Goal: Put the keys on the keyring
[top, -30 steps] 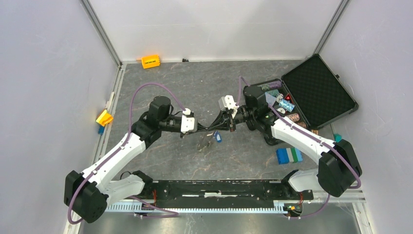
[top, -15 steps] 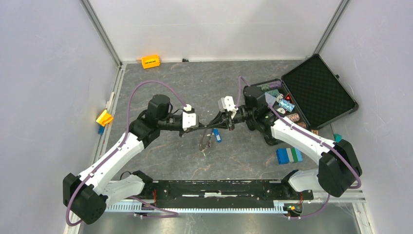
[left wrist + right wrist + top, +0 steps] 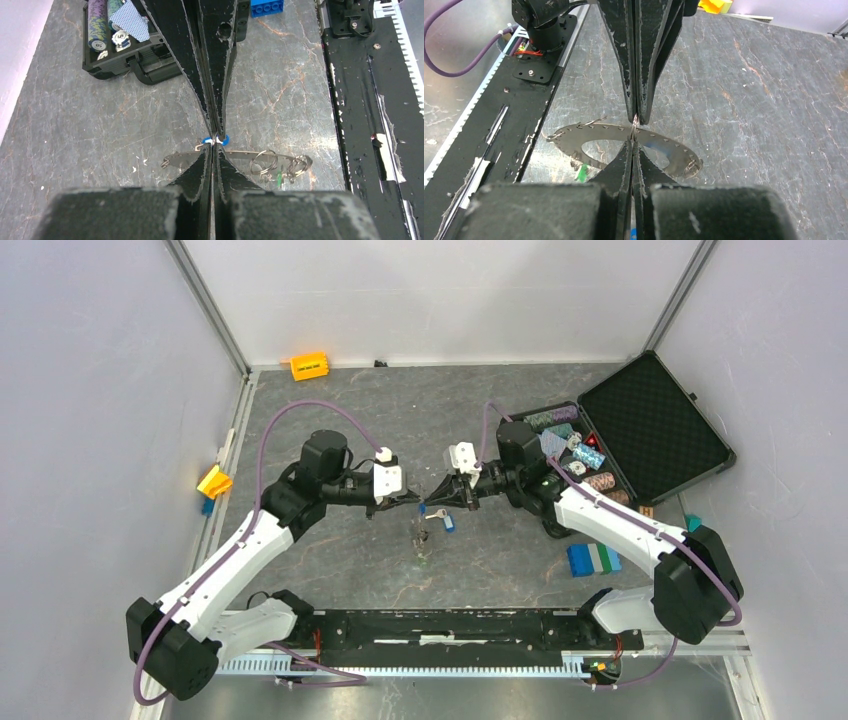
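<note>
My two grippers meet tip to tip above the middle of the table. The left gripper (image 3: 416,501) (image 3: 214,146) is shut on the rim of the keyring (image 3: 422,538) (image 3: 238,153) (image 3: 596,134), a thin toothed silver ring that hangs off the table. Small split rings and a key with a green tag (image 3: 278,181) (image 3: 581,172) dangle from the ring. The right gripper (image 3: 430,503) (image 3: 634,136) is shut on the ring's rim right beside the left fingertips.
An open black case (image 3: 655,430) with stacks of striped chips (image 3: 575,450) sits at the right rear. A blue, green and white block (image 3: 593,558) lies near the right arm. An orange brick (image 3: 309,366) and a yellow piece (image 3: 214,481) lie far left. The black base rail (image 3: 450,625) runs along the near edge.
The left gripper closed fully on the keyring. Both gripper tips barely moved, and the ring kept hanging below them.
</note>
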Motion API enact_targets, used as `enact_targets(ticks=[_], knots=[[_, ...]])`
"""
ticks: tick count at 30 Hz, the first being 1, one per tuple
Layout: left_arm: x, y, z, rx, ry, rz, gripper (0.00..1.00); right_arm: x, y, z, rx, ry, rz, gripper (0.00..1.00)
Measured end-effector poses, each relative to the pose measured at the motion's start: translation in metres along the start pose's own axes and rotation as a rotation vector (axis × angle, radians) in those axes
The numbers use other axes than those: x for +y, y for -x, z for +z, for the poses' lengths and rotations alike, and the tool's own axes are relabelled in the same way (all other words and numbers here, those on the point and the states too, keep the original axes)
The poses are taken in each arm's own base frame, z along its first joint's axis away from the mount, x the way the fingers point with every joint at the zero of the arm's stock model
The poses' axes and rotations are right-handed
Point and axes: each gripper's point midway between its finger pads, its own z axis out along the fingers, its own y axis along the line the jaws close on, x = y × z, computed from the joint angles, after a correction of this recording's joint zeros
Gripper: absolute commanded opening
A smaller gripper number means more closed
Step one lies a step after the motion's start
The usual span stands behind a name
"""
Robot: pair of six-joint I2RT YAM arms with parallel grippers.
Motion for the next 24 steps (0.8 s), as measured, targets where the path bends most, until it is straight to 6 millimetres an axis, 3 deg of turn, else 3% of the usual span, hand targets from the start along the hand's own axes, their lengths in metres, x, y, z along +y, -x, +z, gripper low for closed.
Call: enact_targets(ticks=[14,24], knots=[[0.004,-0.001,0.0,0.013,0.018,-0.007,0.02,0.005,-0.006,-0.001,0.052,0.014,0.013,0.35],[0.002,-0.003,0.004,0.017,0.004,-0.012,0.02,0.001,0.008,0.001,0.064,0.012,-0.029,0.26]])
